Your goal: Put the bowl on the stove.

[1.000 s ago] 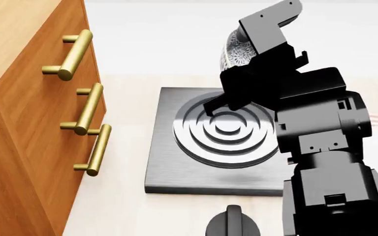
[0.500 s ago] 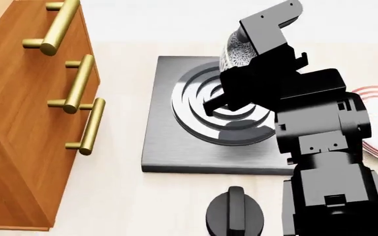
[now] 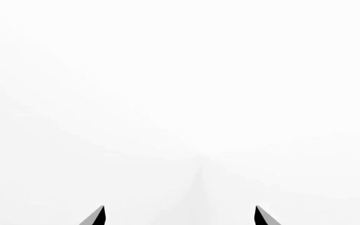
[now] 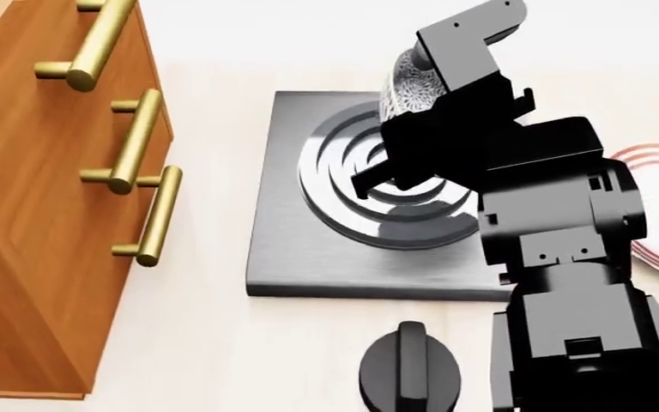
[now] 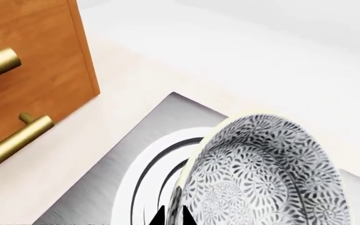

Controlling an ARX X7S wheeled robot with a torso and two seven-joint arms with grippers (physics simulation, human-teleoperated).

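The right arm (image 4: 559,257), a bulky black mass, fills the head view from centre to the 5 o'clock corner and blocks much of what lies behind it. At 9 o'clock stands a wooden cabinet (image 4: 32,215) with three brass bar handles (image 4: 135,142), its top and left side cut off by the frame. The stove (image 4: 306,249), a square dark grey slab with raised concentric rings, lies on the pale counter (image 4: 215,343) at centre; its right side and near right corner are hidden by the arm. A plate (image 4: 655,172) with red rim rings shows only as a sliver at 3 o'clock, behind the arm. A round black knob (image 4: 410,378) sits at 6 o'clock, cut by the lower edge.

The bowl (image 4: 412,90), white with grey floral speckling, is held tilted on edge above the far side of the stove, at roughly 1 o'clock from the burner's centre; in the head view only a narrow strip shows past the right gripper (image 4: 421,129). The right wrist view shows the bowl (image 5: 261,173) close up with its patterned wall facing the camera and the rim pinched between two dark fingertips (image 5: 161,219) at the picture's edge, jaws narrow on it.

The left wrist view is almost blank white. Only two dark fingertips (image 3: 95,218) of the left gripper (image 3: 178,216) poke in, set wide apart with nothing between them.
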